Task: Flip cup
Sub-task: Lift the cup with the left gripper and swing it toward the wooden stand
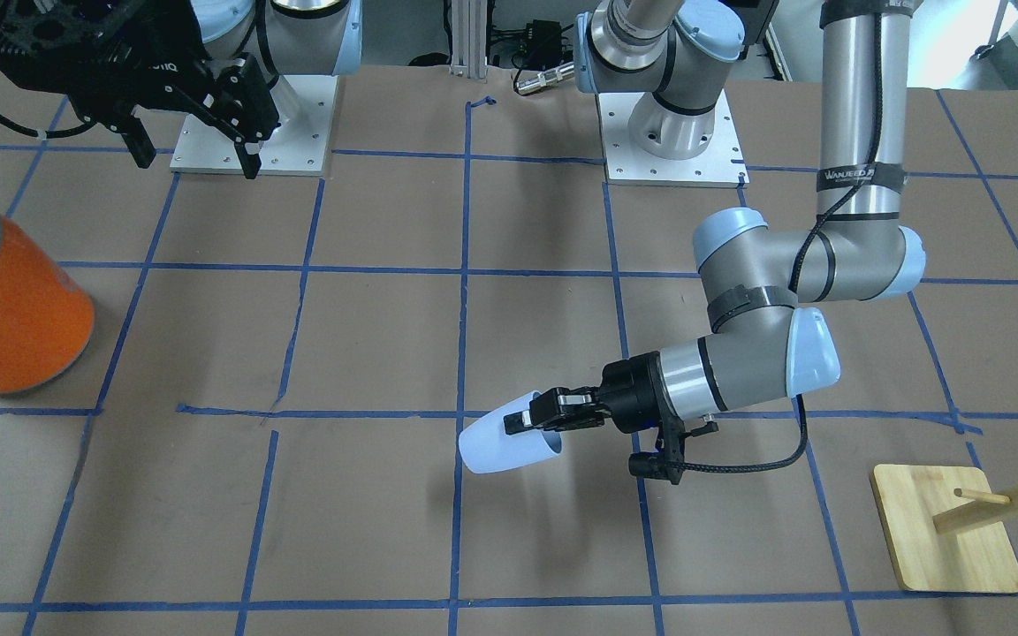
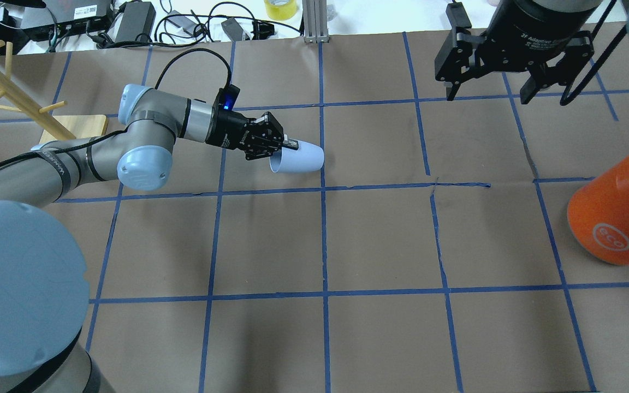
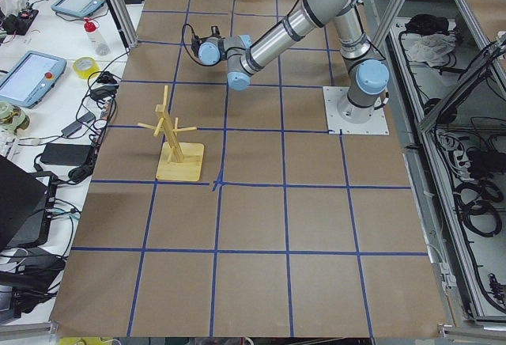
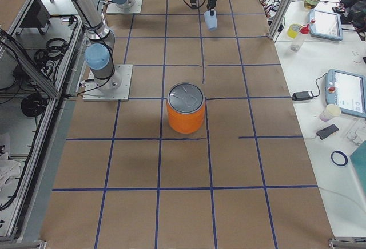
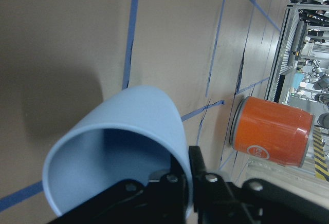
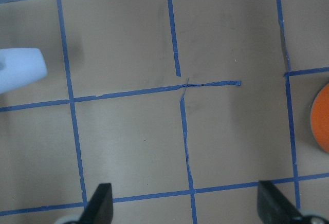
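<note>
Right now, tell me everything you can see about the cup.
The cup is a small, pale lavender-blue tapered tumbler, plastic-looking, with no handle and a bluer inside. The left end effector pinches its rim wall, one jaw inside the mouth, one outside. It is tipped on its side, base pointing away from that end effector. Its detached shadow suggests it is off the table.

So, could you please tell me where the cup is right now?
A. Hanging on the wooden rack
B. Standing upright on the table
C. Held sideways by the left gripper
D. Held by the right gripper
C: the left gripper is shut on the cup at its rim, one finger inside the wall and one outside, and the cup lies sideways with its mouth toward the gripper.
</note>
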`<state>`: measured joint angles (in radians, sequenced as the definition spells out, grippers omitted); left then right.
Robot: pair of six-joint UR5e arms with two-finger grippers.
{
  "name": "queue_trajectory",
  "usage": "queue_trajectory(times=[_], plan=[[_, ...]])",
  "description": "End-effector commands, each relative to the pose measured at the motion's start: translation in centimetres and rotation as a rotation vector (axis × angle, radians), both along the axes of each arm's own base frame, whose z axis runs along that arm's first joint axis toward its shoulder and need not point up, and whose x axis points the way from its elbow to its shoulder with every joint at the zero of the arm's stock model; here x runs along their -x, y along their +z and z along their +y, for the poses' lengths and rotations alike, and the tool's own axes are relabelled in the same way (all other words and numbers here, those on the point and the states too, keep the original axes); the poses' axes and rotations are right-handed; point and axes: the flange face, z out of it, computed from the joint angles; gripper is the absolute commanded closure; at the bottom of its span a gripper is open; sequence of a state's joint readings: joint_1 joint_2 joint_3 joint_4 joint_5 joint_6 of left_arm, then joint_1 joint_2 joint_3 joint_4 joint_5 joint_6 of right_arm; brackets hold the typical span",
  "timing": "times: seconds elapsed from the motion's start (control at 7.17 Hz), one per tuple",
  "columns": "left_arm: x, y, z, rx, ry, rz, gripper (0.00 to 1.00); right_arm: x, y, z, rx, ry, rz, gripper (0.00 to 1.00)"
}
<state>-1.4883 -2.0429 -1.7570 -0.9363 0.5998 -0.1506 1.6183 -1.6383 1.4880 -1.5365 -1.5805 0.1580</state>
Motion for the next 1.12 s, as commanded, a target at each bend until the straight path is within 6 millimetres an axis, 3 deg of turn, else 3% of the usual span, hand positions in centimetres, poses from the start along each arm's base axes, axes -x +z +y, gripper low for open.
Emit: queue_trajectory(times=[0.0, 0.56, 0.84, 0.98], plan=[[-2.3, 2.4, -0.4, 0.032, 0.025, -0.279, 1.0, 0.0, 0.0, 0.0, 0.0, 0.0, -0.001, 0.0], [-8.2, 4.3, -1.2, 0.143, -0.147, -0.861, 1.0, 0.0, 0.0, 0.0, -0.001, 0.0, 0.0, 0.0], [-11.3, 4.9, -3.5, 0.226, -0.273, -0.987, 1.0, 0.0, 0.0, 0.0, -0.001, -0.001, -0.001, 0.0], [-11.6, 4.4, -4.3, 0.235, -0.296, -1.005, 1.0, 0.0, 0.0, 0.0, -0.001, 0.0, 0.0, 0.0]])
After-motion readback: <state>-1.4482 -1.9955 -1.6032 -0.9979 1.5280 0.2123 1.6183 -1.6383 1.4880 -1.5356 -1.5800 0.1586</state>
